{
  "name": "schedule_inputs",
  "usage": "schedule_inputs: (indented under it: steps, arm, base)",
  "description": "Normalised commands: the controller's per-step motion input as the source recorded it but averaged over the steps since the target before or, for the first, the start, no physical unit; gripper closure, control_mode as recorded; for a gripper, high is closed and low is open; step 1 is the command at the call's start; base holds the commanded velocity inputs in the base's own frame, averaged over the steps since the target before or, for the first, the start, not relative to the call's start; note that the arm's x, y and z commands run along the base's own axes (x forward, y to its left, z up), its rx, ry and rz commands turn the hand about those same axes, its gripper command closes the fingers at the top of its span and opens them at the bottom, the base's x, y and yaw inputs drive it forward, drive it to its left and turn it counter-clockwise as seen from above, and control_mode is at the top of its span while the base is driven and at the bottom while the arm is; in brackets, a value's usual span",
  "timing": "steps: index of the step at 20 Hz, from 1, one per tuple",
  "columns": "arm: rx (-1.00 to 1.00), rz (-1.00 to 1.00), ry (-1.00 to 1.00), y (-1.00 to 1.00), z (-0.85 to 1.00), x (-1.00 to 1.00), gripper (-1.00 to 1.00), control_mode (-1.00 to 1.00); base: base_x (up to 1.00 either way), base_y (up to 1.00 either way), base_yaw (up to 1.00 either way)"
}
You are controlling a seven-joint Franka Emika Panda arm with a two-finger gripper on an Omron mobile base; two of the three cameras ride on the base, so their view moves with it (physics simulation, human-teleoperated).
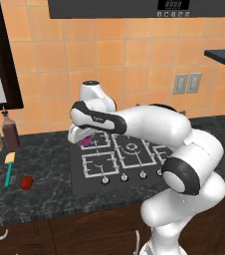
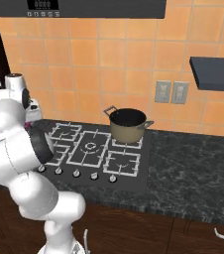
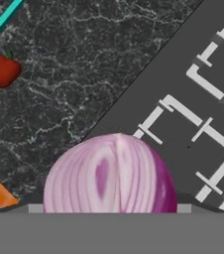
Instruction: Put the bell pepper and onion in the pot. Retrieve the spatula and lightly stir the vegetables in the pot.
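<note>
Onion point(image 3: 110, 173) sits pinched in my tool point(image 1: 84, 139), its pale striped face toward the hand camera, lifted over the stove's point(image 1: 117, 159) back-left part. My arm reaches left across the stove, forearm roughly level, hand turned down. Left of the stove on the counter point(image 1: 45, 164), the spatula point(image 1: 8, 169) lies handle toward the front edge, blade toward the wall, bell pepper point(image 1: 26, 182) just beside it. The pot point(image 2: 128, 125) stands on the stove's back-right burner.

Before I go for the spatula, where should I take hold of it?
Grip the spatula mid-handle, from straight above, closing across its narrow width. It lies flat on the counter, blade toward the wall; the bell pepper sits close by the handle's near end, so stay off that end.
</note>
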Motion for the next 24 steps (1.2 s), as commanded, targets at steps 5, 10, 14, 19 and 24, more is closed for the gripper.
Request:
schedule_inputs:
  steps: [5, 10, 14, 19, 24]
  arm:
    - [0.00, 0.00, 0.00, 0.00, 0.00, 0.00, 1.00, -1.00]
    - [-0.03, -0.04, 0.00, -0.54, 0.01, 0.40, 1.00, -1.00]
    - [-0.08, -0.24, 0.00, -1.00, 0.22, 0.62, 1.00, -1.00]
    - [-0.06, -0.31, -0.02, -1.00, 0.23, 0.56, 1.00, -1.00]
    - [-0.05, -0.27, -0.05, -1.00, 0.04, 0.62, 1.00, -1.00]
  base:
    - [0.00, 0.00, 0.00]
    - [0.00, 0.00, 0.00]
    - [0.00, 0.00, 0.00]
    - [0.00, 0.00, 0.00]
    - [0.00, 0.00, 0.00]
